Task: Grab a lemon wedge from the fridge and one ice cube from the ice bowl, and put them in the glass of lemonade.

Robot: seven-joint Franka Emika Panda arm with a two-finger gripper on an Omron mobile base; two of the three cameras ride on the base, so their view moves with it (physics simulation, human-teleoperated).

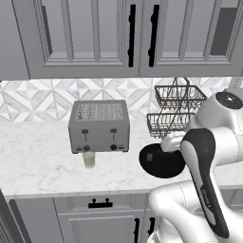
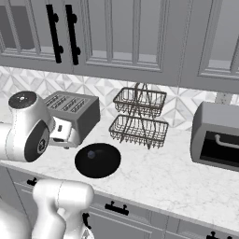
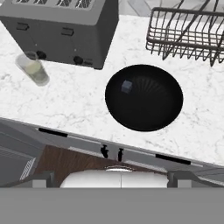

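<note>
Marble counter (image 1: pixel 38 161), grey cabinets (image 1: pixel 90 38), tiled backsplash (image 1: pixel 38 102)

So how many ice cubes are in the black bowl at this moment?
1. A single ice cube lies in the black bowl, up and left of its middle in the hand view. The dark inside could hide others, though none shows there.

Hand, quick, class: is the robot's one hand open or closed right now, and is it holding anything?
Hand: open, holding nothing, poised short of the black bowl on the counter.
</note>
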